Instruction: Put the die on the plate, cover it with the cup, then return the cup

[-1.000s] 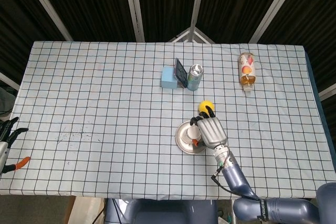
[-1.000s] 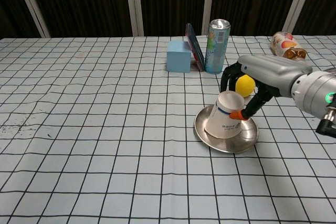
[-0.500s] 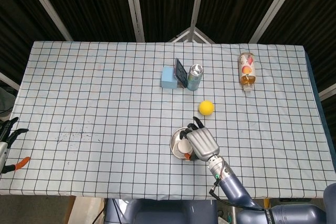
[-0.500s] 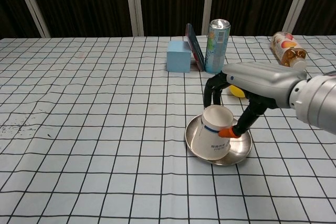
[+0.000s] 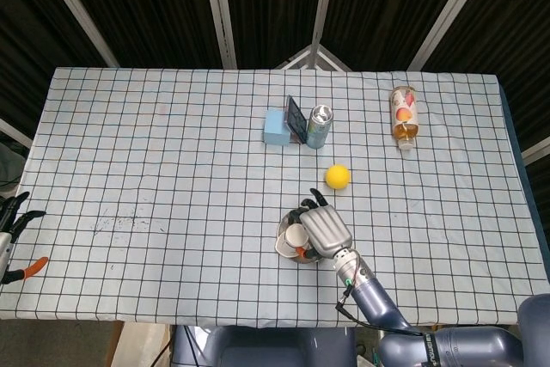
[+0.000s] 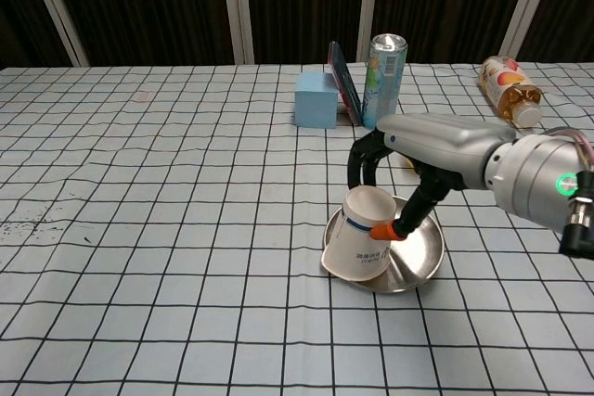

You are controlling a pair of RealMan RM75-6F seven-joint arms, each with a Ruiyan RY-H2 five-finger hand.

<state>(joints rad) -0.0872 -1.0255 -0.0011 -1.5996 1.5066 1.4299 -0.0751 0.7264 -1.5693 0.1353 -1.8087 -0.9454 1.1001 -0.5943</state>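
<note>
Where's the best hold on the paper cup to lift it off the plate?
Grip the paper cup around its side wall near the upturned base, coming from above and the right, where the right robot hand already holds it. It stands inverted, tilted, at the plate's left edge.

Plate (image 6: 422, 261): polished metal, glossy. Cup (image 6: 360, 245): matt white paper. Right hand (image 6: 418, 141): smooth silver-grey shell with a satin sheen. Tablecloth (image 6: 167, 229): matt checked cloth, slightly creased. Can (image 6: 383, 81): shiny printed metal. Block (image 6: 316, 99): matt pale blue.
</note>
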